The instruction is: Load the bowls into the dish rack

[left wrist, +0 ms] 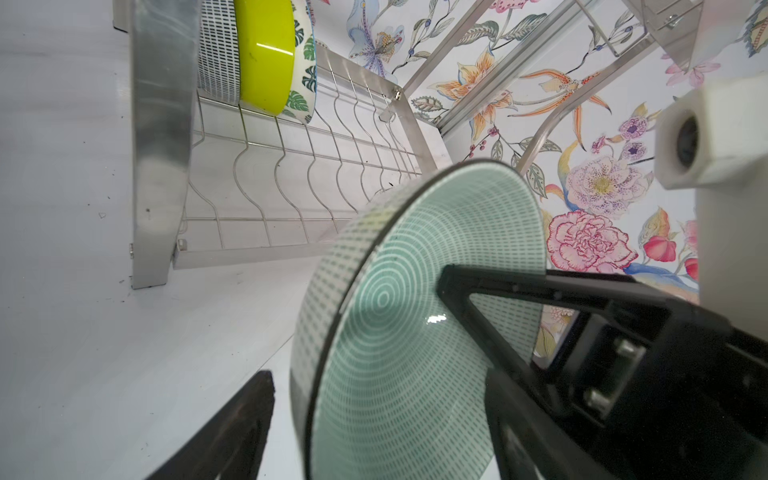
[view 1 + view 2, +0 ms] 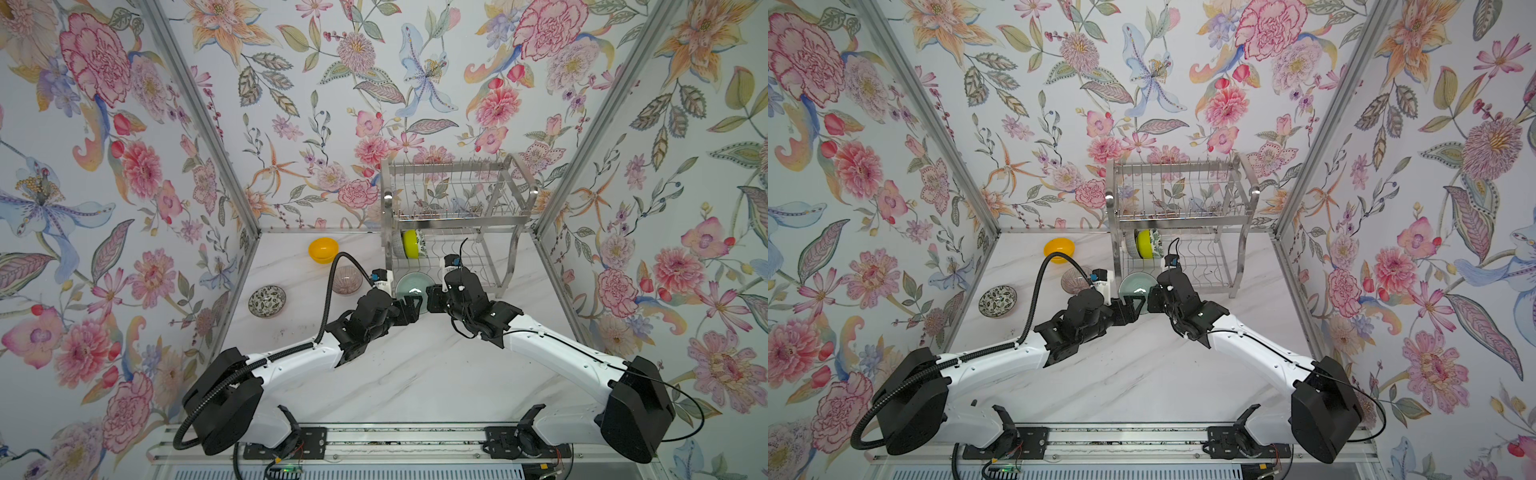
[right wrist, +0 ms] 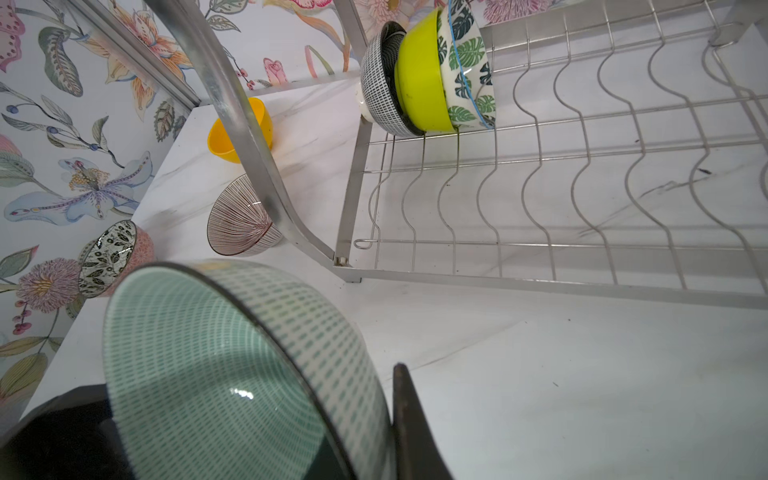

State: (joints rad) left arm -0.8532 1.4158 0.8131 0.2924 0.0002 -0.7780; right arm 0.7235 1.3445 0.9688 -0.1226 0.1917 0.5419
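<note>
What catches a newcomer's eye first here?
The loud floral wallpaper on every wall. Then the white-and-black left arm and right arm, meeting in the middle at a tilted pale green bowl just before the shiny dish rack. A lime-green bowl glows in its lower tier, wedged between a black-and-white bowl and a leaf-print bowl.
</note>
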